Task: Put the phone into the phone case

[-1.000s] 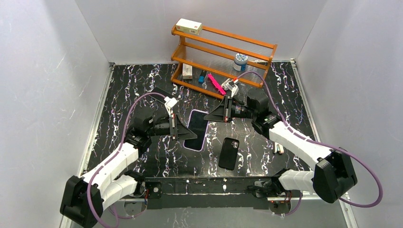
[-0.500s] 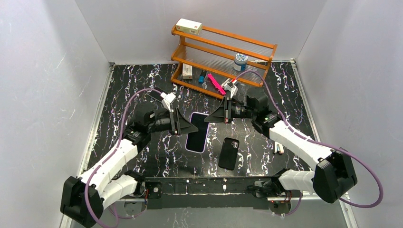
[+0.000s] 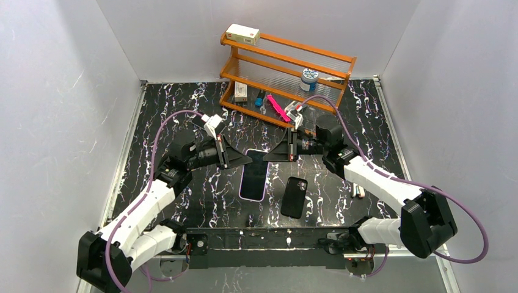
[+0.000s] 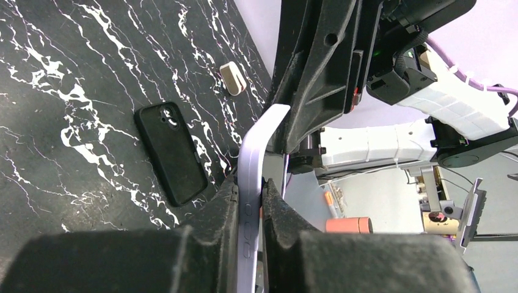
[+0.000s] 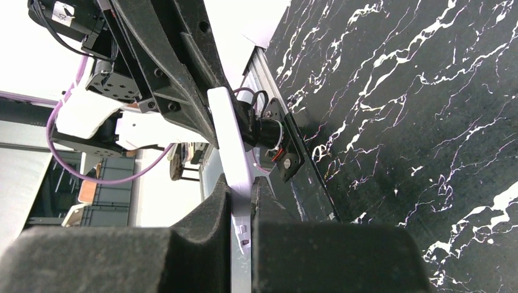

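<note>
- The left gripper (image 4: pixel 249 190) has its fingers pressed onto a lavender-edged phone (image 3: pixel 253 180), one on each flat face; the thin lavender edge shows between them in the left wrist view
- The right gripper (image 5: pixel 241 183) pinches the same phone the same way, with a finger tight against each face
- Both grips sit at the phone's far end and the two grippers face each other there, left from the left and right from the right
- From above, this phone's long side runs from the grippers toward the near edge of the table (image 3: pixel 165 104), dark glossy face up; whether its near end rests on the table cannot be told
- The phone case (image 3: pixel 294 196) lies flat on the table just to the right of the held phone and apart from it, with its camera cutout at the far end – neither gripper touches it
- A plain dark slab, seemingly the black phone (image 3: pixel 196 121), lies flat on the table on the far side of the left wrist, partly hidden by the wrist camera and well apart from the case
- A wooden rack (image 3: pixel 234 66) stands at the back with a box (image 3: pixel 242 34) on top
- A small pale object (image 3: pixel 359 191) lies to the right of the case, beside the right arm
</note>
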`<action>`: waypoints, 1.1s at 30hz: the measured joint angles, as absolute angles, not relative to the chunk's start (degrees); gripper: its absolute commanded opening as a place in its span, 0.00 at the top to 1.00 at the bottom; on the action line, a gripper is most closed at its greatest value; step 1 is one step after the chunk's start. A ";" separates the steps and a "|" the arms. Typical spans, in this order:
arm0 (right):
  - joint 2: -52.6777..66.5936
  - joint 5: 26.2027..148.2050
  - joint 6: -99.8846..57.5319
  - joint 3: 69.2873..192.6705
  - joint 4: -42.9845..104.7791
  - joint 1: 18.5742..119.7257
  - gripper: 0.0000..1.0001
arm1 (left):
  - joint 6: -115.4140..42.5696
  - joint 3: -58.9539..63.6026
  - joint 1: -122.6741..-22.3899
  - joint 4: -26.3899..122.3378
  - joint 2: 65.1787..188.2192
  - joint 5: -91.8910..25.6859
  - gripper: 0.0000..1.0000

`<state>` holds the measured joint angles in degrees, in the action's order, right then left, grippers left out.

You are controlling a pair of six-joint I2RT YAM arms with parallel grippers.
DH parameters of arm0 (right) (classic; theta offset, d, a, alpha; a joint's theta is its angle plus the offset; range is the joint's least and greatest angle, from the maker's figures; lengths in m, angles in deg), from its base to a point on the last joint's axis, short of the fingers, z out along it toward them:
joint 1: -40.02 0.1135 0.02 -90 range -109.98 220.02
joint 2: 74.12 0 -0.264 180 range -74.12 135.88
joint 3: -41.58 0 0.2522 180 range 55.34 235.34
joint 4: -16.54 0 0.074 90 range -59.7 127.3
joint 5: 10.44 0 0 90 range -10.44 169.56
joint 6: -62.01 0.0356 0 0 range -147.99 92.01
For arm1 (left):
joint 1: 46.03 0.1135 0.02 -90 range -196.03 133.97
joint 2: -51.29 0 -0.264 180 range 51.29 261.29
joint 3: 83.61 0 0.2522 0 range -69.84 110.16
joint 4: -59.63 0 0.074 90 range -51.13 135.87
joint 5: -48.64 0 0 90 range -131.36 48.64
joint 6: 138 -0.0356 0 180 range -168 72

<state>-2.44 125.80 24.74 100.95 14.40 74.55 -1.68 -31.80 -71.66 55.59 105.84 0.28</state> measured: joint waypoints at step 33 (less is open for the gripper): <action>-0.04 124.75 37.90 89.19 -5.60 76.71 0.89 | 15.74 -41.90 -71.70 71.91 104.94 -8.13 1.00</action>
